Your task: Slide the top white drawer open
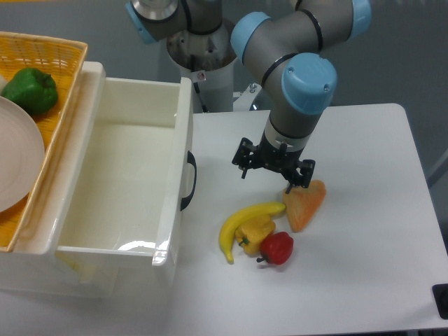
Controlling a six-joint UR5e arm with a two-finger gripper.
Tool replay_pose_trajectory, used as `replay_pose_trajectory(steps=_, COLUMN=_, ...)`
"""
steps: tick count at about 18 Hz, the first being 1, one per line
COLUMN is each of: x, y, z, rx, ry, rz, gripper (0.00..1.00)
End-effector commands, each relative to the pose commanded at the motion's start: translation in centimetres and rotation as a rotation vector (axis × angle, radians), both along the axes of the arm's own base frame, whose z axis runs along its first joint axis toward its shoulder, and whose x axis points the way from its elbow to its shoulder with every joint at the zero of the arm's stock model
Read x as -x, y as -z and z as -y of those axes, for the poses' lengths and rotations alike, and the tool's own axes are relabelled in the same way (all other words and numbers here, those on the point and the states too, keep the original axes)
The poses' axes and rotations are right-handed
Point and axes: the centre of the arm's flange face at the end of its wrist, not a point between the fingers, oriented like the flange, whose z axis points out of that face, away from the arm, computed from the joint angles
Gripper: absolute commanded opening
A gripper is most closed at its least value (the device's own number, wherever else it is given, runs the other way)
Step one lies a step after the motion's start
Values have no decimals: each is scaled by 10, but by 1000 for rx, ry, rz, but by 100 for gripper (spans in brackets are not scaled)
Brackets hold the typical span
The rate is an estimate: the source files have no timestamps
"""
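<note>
My claw [274,170] hangs spread and empty above the table, apart from the black handle [189,180]; the top white drawer [126,183] stands pulled far out at left, interior bare; I judge the sliding done, nothing left but clearing away; fruit [255,229] lies just below my fingers.

Count of items by kind, on the surface and in the basket.
One white drawer [119,196] with one black handle [189,180]; one yellow wicker basket [42,59] at the far left corner, holding one green pepper [29,89] and one white plate [17,162]. Four pieces of produce on the surface [364,231]: one banana [241,222], one yellow pepper [255,233], one red pepper [277,248], one orange wedge-shaped piece [304,203]. One arm, one tool [274,173].
</note>
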Motion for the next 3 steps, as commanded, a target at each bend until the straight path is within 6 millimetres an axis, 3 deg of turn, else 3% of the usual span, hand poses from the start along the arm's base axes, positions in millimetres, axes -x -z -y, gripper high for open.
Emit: replay_pose_trajectory(steps=3, x=5, y=-3, z=-2, rx=-21, ry=5, rz=-36, gripper=100)
